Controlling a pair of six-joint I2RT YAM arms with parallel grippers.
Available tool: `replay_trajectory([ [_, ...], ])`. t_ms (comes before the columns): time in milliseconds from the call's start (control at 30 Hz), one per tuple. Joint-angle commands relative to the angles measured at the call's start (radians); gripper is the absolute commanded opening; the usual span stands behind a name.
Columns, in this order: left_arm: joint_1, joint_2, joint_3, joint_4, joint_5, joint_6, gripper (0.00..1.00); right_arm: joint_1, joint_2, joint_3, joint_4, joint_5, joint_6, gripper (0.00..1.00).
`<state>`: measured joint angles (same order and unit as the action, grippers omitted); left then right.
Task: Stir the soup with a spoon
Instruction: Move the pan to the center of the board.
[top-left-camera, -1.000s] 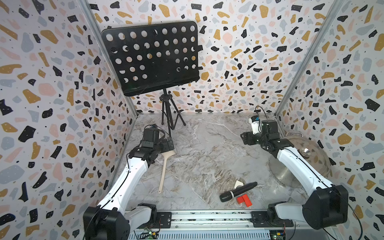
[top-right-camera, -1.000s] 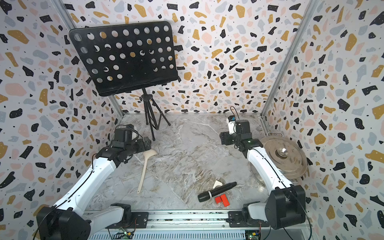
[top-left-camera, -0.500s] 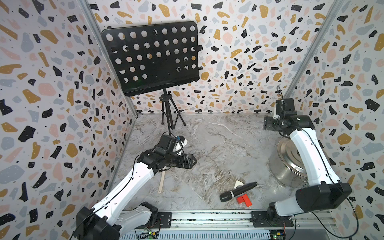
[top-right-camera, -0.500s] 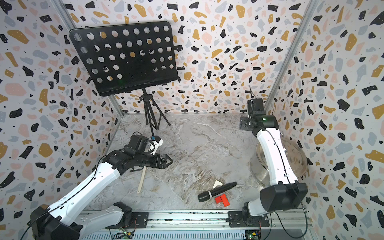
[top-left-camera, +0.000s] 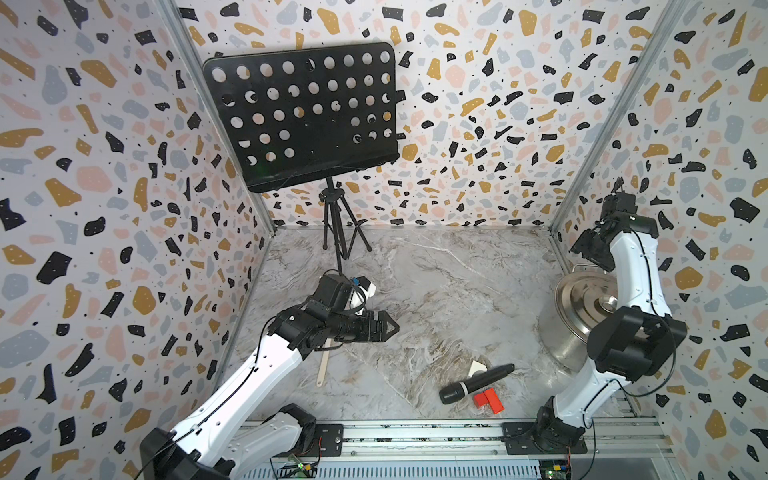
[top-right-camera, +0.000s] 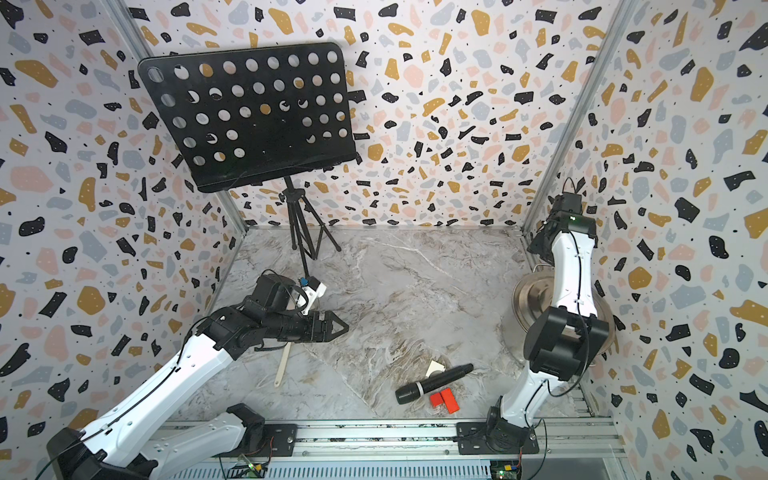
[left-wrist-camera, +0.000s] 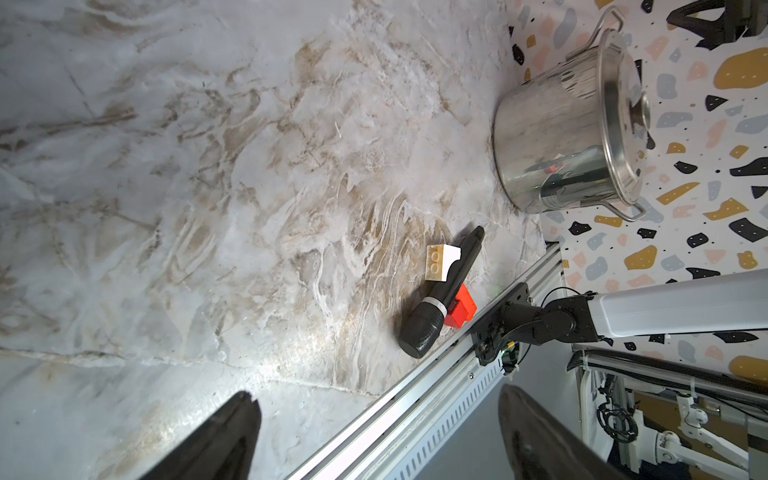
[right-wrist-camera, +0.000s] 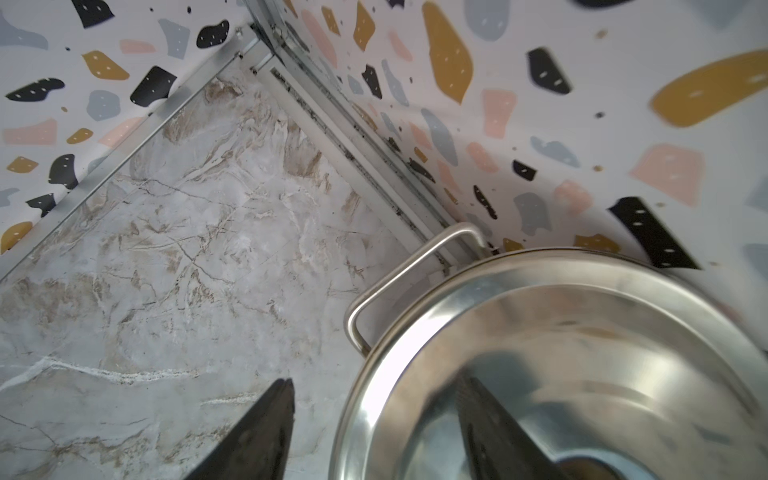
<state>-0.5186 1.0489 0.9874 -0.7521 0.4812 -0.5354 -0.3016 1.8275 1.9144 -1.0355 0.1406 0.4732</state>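
Observation:
The cream-white spoon (top-left-camera: 322, 368) lies on the marble floor at the left; only its handle (top-right-camera: 283, 367) shows, and its bowl is hidden under my left arm. My left gripper (top-left-camera: 392, 328) hovers to the right of the spoon, pointing right, open and empty (left-wrist-camera: 376, 392). The steel pot (top-left-camera: 559, 347) stands at the right wall with its lid (left-wrist-camera: 623, 120) on, so the soup is hidden. My right gripper (top-left-camera: 592, 253) hangs over the pot's far rim, near the back right corner. It is open, with one finger over the lid (right-wrist-camera: 582, 353) and the other over the floor.
A black music stand (top-left-camera: 307, 116) on a tripod stands at the back left. A black microphone (top-left-camera: 476, 382), a red block (top-left-camera: 488, 401) and a white block (top-left-camera: 477, 368) lie near the front rail (top-left-camera: 415, 434). Patterned walls close in three sides.
My left gripper left the spoon's bowl and swung right, past the handle. My right arm went to the back right corner, over the pot. The spoon has not moved.

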Motion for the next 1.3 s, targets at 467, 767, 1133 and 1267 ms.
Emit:
replay_trajectory([
  [467,-0.01,0.106,0.086,-0.075,-0.021,0.019,0.89,-0.053,0.096,0.015,0.094,-0.119,0.134,0.56],
  [767,-0.009,0.15,0.124,-0.098,-0.028,0.073,0.89,-0.06,0.122,0.0,0.152,-0.2,0.163,0.46],
  [1133,-0.01,0.147,0.112,-0.108,-0.031,0.104,0.89,-0.058,0.105,-0.104,0.26,-0.455,0.168,0.3],
  [1267,-0.01,0.129,0.091,-0.091,-0.038,0.104,0.89,-0.031,0.083,-0.12,0.265,-0.597,0.126,0.26],
])
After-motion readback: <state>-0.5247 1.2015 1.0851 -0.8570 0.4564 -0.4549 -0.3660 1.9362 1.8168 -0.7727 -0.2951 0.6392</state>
